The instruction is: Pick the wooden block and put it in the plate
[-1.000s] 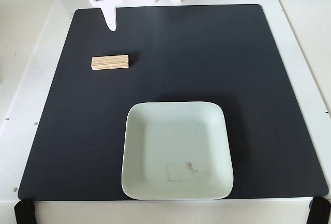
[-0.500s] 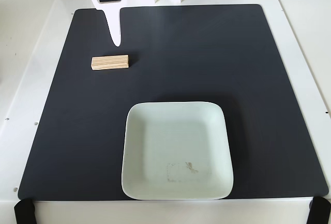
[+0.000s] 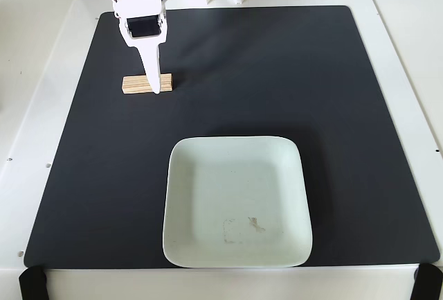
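White tabletop [image 3: 41, 106] fills the fixed view, and most of it is covered by a large black mat [image 3: 277, 78] with rounded corners. Two black straps or clips sit at the bottom corners of the table, and the arm's white base parts stand at the top edge beyond the mat.

On the near half of the mat, a little right of its middle, lies the plate [image 3: 187, 244], a big pale mint-green square with rounded corners and a raised rim. Nothing lies in it except a faint smudge [image 3: 242, 229] near its lower centre.

Next in size, the white arm reaches down from the top left, its wrist housing showing a dark rectangular opening. The gripper [image 3: 155, 82] points toward the bottom of the view, and only one long tapering white finger [image 3: 151, 61] can be made out; whether the fingers are apart or together cannot be told from this angle.

Smallest is the wooden block [image 3: 137, 84], a flat light-tan bar with lengthwise grain stripes, lying crosswise on the mat's upper left, well apart from the plate. The finger's tip overlaps its right end.
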Controlling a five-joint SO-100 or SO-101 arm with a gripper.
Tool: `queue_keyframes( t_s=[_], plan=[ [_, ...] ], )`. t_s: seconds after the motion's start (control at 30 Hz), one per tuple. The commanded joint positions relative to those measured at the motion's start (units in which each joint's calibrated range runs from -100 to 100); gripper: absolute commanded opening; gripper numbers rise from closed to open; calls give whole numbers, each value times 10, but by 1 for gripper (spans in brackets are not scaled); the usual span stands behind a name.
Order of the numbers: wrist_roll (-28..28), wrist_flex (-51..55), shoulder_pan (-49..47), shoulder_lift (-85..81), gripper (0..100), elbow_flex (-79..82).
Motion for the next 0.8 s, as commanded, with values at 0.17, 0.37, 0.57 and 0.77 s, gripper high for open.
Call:
queue_keyframes(
  t_s=[0.17, 0.37, 0.57, 0.77],
  plan=[
    [2, -20, 28, 34, 31, -21],
    [-2, -14, 29, 87, 31, -75],
    [2, -14, 29, 120, 27, -95],
    [2, -14, 29, 127, 18, -91]
  ],
)
